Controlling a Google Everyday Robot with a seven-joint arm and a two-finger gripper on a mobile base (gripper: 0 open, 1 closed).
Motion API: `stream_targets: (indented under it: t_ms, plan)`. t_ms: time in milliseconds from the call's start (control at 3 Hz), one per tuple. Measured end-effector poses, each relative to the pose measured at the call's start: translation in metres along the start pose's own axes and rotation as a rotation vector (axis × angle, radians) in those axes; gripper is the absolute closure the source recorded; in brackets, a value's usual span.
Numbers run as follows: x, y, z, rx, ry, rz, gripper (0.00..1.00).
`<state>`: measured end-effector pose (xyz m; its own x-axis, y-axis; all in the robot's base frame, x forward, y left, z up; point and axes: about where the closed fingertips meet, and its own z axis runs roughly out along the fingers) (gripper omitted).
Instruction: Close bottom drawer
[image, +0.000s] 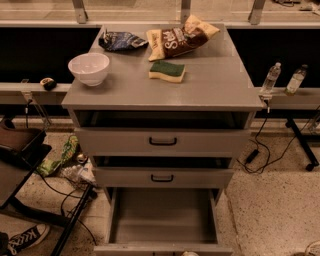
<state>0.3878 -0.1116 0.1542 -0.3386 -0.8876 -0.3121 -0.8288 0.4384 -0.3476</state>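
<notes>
The bottom drawer (162, 217) of the grey cabinet (165, 92) is pulled far out toward me. Its long shallow tray is empty, and its front panel (150, 248) lies at the bottom edge of the view, with the handle cut off. Above it, the middle drawer (162, 177) and the top drawer (162, 141), each with a black handle, stand slightly ajar. The tip of my gripper is just in view at the bottom edge.
On the cabinet top are a white bowl (89, 68), a green and yellow sponge (167, 71), a brown snack bag (181, 37) and a blue bag (121, 41). Cables, litter and a shoe (25, 237) lie at the left. Two bottles (271, 77) stand on the right ledge.
</notes>
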Motion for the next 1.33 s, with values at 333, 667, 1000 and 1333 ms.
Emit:
stream_targets:
  t_ms: [333,667,1000,1333]
  plan:
    - [-0.011,-0.023,0.019,0.052,-0.054,0.009,1.00]
    - [-0.014,-0.027,0.021,0.057,-0.061,0.005,1.00]
    - [-0.036,-0.076,0.037,0.101,-0.103,-0.027,1.00]
    - [-0.041,-0.086,0.040,0.109,-0.114,-0.038,1.00]
